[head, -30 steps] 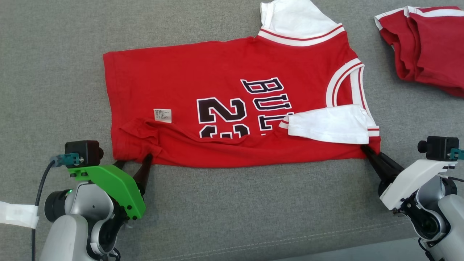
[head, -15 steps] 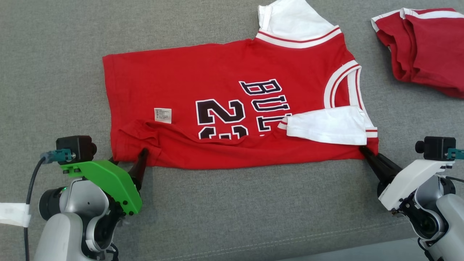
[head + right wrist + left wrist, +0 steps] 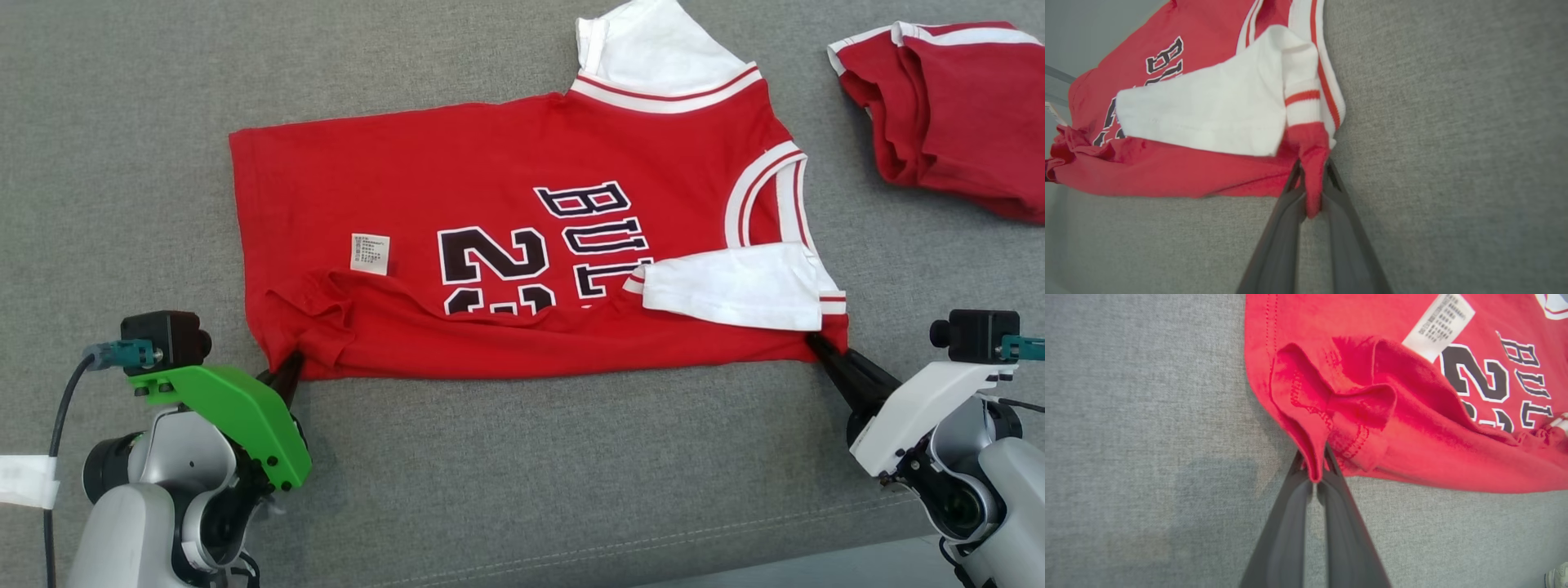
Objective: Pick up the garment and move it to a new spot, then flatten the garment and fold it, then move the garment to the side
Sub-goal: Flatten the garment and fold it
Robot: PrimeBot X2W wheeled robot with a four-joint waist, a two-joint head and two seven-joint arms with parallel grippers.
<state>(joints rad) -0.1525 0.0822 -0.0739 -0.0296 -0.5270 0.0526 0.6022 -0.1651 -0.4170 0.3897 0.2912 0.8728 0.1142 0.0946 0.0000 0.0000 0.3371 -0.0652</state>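
**Two corners pinched, one jersey set for a fold**

Two sets of fingers work the nearest edge of the cloth. The left fingers are clenched on the hem corner of the red jersey, and the left wrist view shows a peak of fabric nipped between the tips. The right fingers grasp the near shoulder corner the same way.

Holding both ends of that edge looks meant to let the arms lift it together and carry it over, so the fold stays straight.

The jersey lies in the middle of the grey fabric-covered tabletop, hem to the robot's left and neck to its right. Its near strip is turned over the print.

Counted:
- One jersey in hand.
- One white label.
- Two white sleeves, the near sleeve folded across the chest and the far sleeve spread out.
- One more red garment, bunched at the far right and well apart.
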